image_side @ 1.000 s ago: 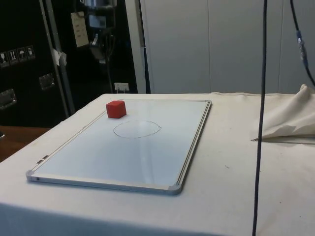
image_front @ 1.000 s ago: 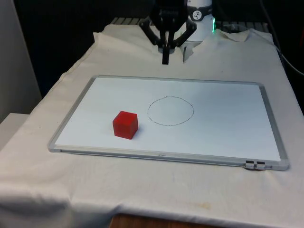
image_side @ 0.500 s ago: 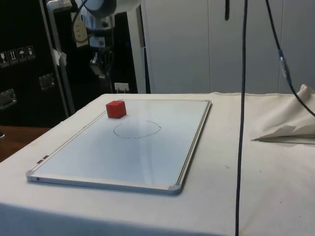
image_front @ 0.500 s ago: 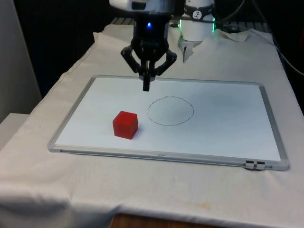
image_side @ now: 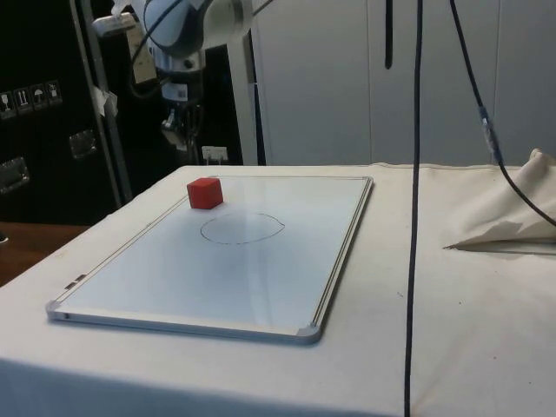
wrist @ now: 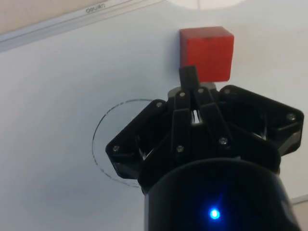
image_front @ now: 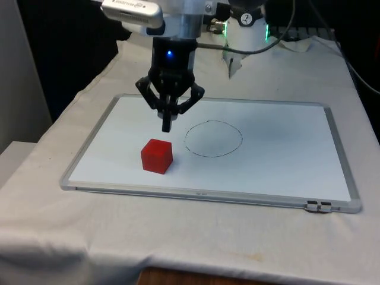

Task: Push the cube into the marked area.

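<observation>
On the whiteboard (image_front: 285, 160), toward its near edge and the front view's left, the red cube (image_front: 157, 155) sits flat, just outside the drawn circle (image_front: 214, 138). The end effector (image_front: 167, 126) hangs above the board, just in front of the cube and apart from it, fingers pressed together into one point. The whiteboard lies on the cloth-covered surface (image_front: 71, 237).

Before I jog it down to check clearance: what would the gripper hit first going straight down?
Probably the flat white whiteboard, just in front of the red cube; the gripper points down, depth uncertain.
</observation>
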`<state>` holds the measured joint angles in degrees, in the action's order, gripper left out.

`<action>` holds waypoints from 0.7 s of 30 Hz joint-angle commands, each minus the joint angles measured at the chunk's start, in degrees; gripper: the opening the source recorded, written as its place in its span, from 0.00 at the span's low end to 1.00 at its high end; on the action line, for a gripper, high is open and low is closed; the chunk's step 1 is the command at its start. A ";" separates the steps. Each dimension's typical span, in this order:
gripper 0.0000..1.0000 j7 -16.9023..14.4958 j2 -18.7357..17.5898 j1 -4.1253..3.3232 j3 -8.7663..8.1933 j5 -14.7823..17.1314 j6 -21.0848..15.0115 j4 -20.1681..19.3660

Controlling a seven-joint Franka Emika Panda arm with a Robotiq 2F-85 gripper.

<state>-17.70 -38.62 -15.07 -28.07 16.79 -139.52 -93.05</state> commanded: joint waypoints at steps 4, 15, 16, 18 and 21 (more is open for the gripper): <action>0.00 -0.06 -1.32 0.46 0.06 1.20 -2.58 0.06; 0.00 0.06 -4.98 1.03 -0.52 4.07 -6.47 1.49; 0.00 0.06 -5.39 1.09 -0.57 4.35 -6.70 1.78; 0.00 0.06 -6.13 1.15 -0.74 4.93 -7.10 2.29; 0.00 0.46 -7.68 1.26 -0.92 5.96 -7.79 3.27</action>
<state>-17.36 -45.78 -14.09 -29.28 22.40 -146.73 -90.18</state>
